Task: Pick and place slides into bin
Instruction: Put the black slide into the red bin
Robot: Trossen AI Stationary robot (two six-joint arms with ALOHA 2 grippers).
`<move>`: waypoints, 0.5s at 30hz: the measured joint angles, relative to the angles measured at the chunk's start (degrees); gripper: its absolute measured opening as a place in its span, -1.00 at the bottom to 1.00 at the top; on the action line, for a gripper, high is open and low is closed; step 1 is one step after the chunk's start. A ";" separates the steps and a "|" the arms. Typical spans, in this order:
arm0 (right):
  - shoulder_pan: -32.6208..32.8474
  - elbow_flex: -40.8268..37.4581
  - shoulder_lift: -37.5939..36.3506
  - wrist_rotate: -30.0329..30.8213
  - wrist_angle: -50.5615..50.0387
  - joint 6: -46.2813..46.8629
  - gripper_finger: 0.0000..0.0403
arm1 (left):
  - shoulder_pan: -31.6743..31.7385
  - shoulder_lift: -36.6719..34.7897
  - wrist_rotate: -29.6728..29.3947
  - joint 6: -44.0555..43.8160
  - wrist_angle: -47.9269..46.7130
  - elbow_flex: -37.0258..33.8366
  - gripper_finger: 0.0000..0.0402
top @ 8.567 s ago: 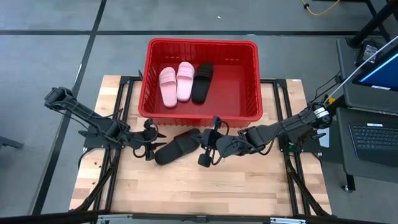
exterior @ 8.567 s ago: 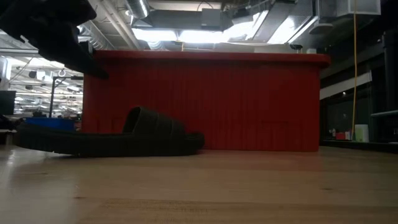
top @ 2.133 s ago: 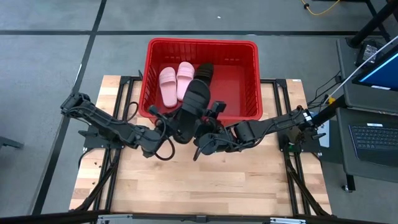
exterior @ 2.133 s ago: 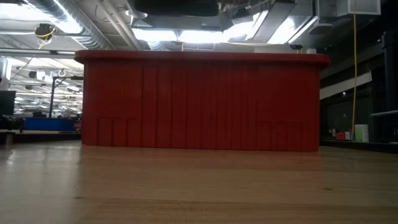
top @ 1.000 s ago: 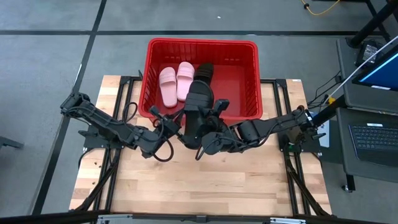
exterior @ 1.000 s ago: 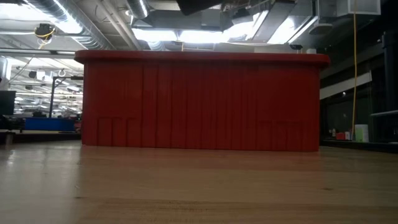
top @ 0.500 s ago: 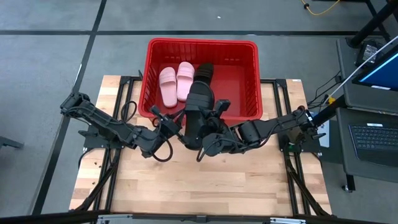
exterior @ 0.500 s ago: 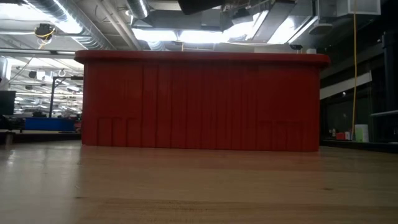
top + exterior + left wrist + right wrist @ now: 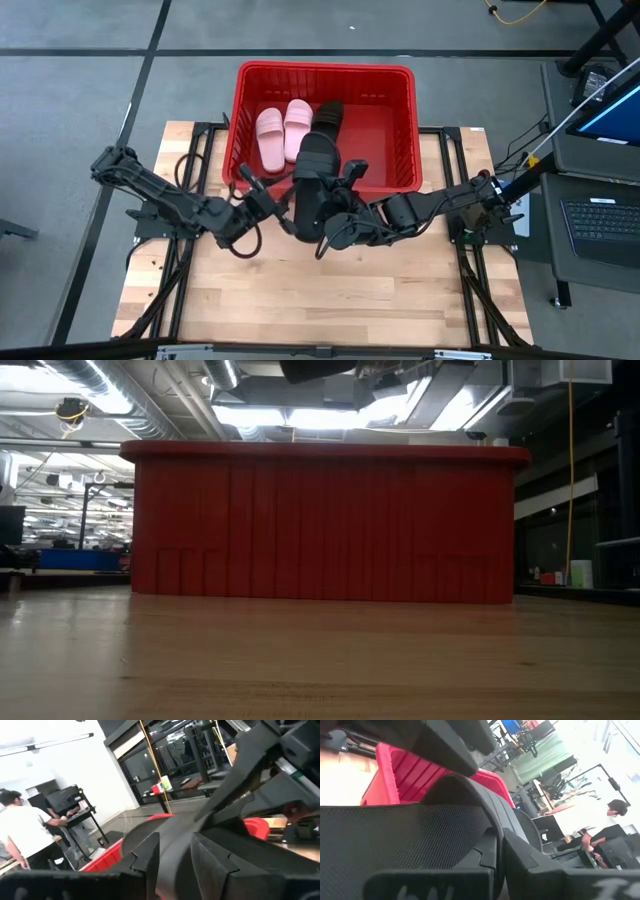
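One black slide (image 9: 315, 180) is lifted clear over the near wall of the red bin (image 9: 325, 67), its toe pointing into the bin. My left gripper (image 9: 266, 195) is at the slide's left side and my right gripper (image 9: 336, 218) is at its right side; only the right one is shut on it. Two pale pink slides (image 9: 270, 140) (image 9: 298, 128) and another black slide (image 9: 330, 113) lie flat on the bin's floor. In the low view the bin's near wall (image 9: 320, 525) fills the middle, and a dark shape (image 9: 315, 368) shows at the top edge. My left gripper has a dark band of the slide (image 9: 175, 845) beyond the tips of its two parted, empty fingers (image 9: 145, 857), coming from the table's left. Which part of the slide this is I cannot tell. The slide is off the table. My right gripper is shut on the slide by its strap, coming from the table's right. Its fingers (image 9: 545, 867) stand close together beside the textured surface (image 9: 395, 835). The strap (image 9: 470, 795) arches beyond them. The place of contact is hidden by the fingers.
The wooden table top (image 9: 330, 290) lies in front of the bin. The right half of the bin's floor (image 9: 385, 150) is bare. A desk with a laptop (image 9: 600, 215) stands at the right. People show in the room behind (image 9: 20, 830) (image 9: 600, 820).
My left arm has drawn slightly toward the table's left. The black slide stays lifted over the bin's near wall between both grippers, about where it was a second ago.
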 joint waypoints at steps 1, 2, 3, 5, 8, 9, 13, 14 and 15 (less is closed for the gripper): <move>0.00 0.00 0.00 0.04 0.01 -0.07 -0.92 | 0.01 -0.43 -0.09 0.63 -0.12 0.00 -0.46; 0.00 0.00 -0.02 0.06 0.06 -0.11 -0.92 | 0.01 -0.81 -0.21 1.37 -0.35 0.00 -0.44; -0.02 0.00 -0.04 0.22 0.04 -0.13 -0.92 | -0.01 -1.22 -0.21 2.35 -0.44 0.00 -0.43; -0.15 0.00 -0.07 0.34 0.02 -0.23 -0.92 | -0.21 -2.05 -0.33 4.17 -0.41 0.00 -0.41; -0.33 0.00 -0.08 0.38 0.00 -0.39 -0.92 | -1.19 -3.29 -0.42 7.35 -0.44 0.00 -0.41; -0.46 0.00 -0.09 0.40 0.01 -0.59 -0.92 | -1.52 -3.72 -0.16 8.38 -0.46 0.00 -0.41; -1.27 0.00 -1.08 1.17 0.28 -1.67 -0.92 | -2.92 -6.12 1.20 11.54 -2.32 0.00 -0.46; -1.48 0.00 -1.70 1.16 0.42 -1.56 -0.92 | -3.11 -7.06 2.00 11.45 -3.80 0.00 -0.48; -1.70 0.00 -2.38 1.18 0.55 -1.54 -0.92 | -3.13 -8.18 3.11 10.85 -5.67 0.00 -0.50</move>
